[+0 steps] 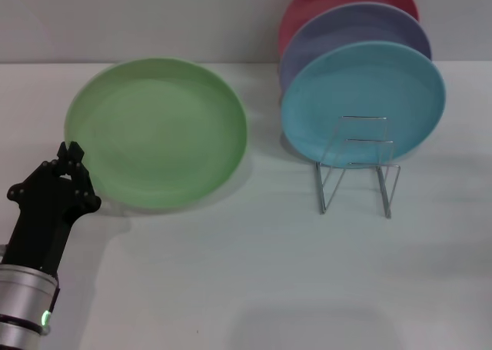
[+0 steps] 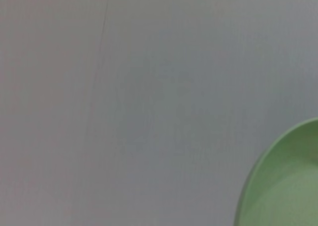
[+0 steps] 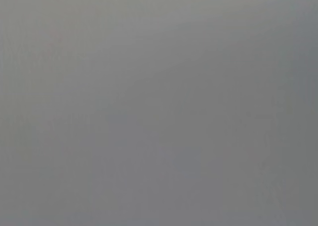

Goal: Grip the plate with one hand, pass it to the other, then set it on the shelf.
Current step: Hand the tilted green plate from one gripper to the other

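While my left hand [image 1: 71, 151] sits low at the near-left of the counter [image 1: 231, 273], its black fingertips are drawn together into a narrow point right at the left rim of the plate [image 1: 157, 131]; whether they touch that rim I cannot tell. Behind the tips, my hand is matte black and angular, running back into a smooth silver wrist cuff with a small green light. The plate is round, shallow, light green and matte, just above the counter with a softly raised lip all around. My left wrist view catches only a curved slice of that green rim [image 2: 278, 186] against plain pale counter. To the right of the plate lies an open strip of white, smooth counter, and past it stands the shelf [image 1: 357, 165], a thin silver wire rack with upright looped dividers, its front loops empty. Three plates stand on edge in it, one behind the other: a turquoise-blue plate [image 1: 361, 96] in front, a lavender plate [image 1: 354, 31] behind it, and a red plate [image 1: 338, 0] at the back near the pale wall. The whole near side of the counter is bare and wide. My right hand is out of sight; its wrist view gives only a flat grey field.
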{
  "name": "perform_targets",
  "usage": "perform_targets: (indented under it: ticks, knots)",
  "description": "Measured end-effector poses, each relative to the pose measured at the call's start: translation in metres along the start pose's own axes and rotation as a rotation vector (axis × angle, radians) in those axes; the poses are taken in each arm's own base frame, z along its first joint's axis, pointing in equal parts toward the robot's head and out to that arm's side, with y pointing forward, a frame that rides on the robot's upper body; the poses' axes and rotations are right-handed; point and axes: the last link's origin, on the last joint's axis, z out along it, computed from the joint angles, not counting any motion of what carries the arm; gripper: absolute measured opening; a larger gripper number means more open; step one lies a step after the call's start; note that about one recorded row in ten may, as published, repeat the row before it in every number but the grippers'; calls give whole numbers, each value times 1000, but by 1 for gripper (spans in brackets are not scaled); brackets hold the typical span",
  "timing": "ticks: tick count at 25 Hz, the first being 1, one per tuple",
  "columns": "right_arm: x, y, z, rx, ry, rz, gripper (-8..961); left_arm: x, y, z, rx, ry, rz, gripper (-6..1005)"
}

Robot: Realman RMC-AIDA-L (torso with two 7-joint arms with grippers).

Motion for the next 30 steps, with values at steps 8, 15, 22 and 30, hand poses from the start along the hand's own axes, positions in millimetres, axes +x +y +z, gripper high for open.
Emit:
perform_targets:
  ticks: [8,15,22,30]
  knots:
    - [1,4,2,-16,7,-2,723,0,-1,3,15,-4,-11,40]
    - [1,2,1,-13,7,-5,723,-1,1,5,5,-7,-13,42]
    - [2,2,-1,-21,13,-15,723,-2,3,5,-6,-16,-9,44]
    - [5,12,-21,-88,22,-52,722,-5,4,7,-14,-36,-5,45]
